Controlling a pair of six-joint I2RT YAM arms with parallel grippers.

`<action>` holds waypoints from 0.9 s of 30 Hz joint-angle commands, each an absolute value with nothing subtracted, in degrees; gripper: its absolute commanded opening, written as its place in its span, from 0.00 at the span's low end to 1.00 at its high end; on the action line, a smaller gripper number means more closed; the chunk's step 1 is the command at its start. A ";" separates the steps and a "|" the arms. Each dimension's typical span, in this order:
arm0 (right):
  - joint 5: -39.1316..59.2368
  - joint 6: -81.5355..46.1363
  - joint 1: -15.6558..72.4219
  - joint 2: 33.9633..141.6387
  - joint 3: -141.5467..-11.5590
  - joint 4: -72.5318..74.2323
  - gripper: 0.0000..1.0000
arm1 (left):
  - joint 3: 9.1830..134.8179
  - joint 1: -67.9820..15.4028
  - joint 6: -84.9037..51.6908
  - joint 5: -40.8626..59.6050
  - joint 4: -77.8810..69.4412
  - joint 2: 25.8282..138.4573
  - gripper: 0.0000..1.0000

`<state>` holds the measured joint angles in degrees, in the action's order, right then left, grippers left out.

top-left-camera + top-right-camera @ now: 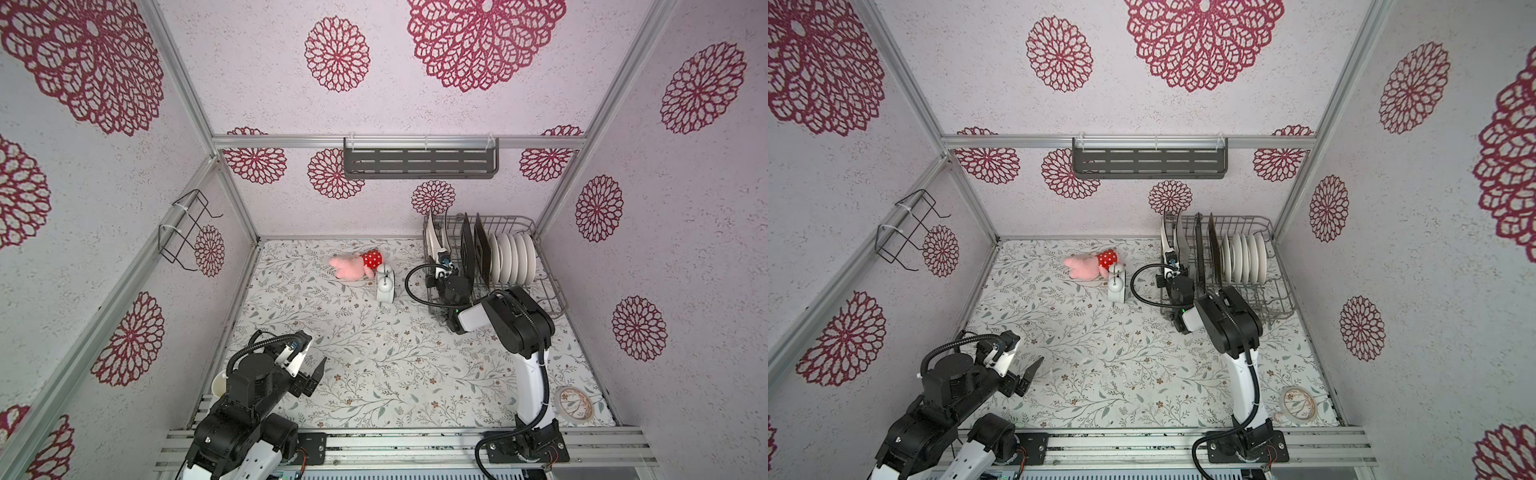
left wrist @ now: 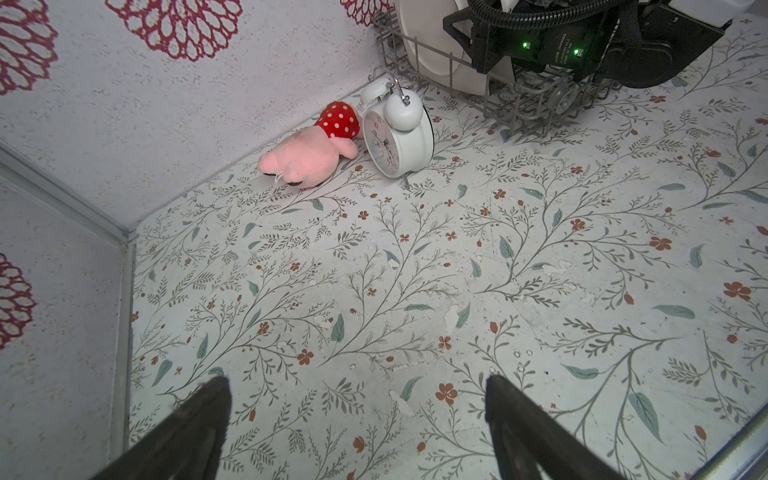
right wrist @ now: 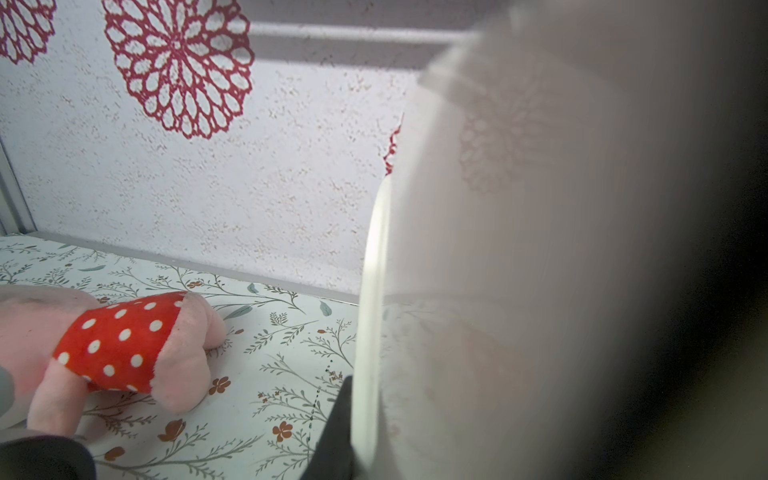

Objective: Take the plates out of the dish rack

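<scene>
Altogether five round white plates point(image 1: 512, 257) upright.

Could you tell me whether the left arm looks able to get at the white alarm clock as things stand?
Probably yes. The left gripper hangs open over bare table, and nothing lies between it and the white alarm clock. The pink plush toy sits behind the clock, and the dish rack stands off to its side.

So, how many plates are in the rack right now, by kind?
Large white plates: 2
Dark square plates: 2
Round white plates: 5 (tightly packed, so my best count)
Total: 9
</scene>
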<state>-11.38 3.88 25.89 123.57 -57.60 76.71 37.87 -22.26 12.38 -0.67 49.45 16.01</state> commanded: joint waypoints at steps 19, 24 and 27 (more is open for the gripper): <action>-7.69 6.41 26.09 111.81 -58.00 68.88 0.00 | 37.35 -22.74 14.40 2.37 48.78 10.36 0.97; -6.43 5.85 26.10 110.18 -58.25 67.81 0.00 | 37.27 -22.74 14.55 2.81 48.76 9.83 0.97; -6.07 5.84 26.05 109.53 -58.79 66.44 0.00 | 37.27 -22.76 14.63 3.07 48.90 9.80 0.97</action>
<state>-9.34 2.94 25.89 115.11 -57.08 62.63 37.76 -22.26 13.47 2.04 49.21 10.37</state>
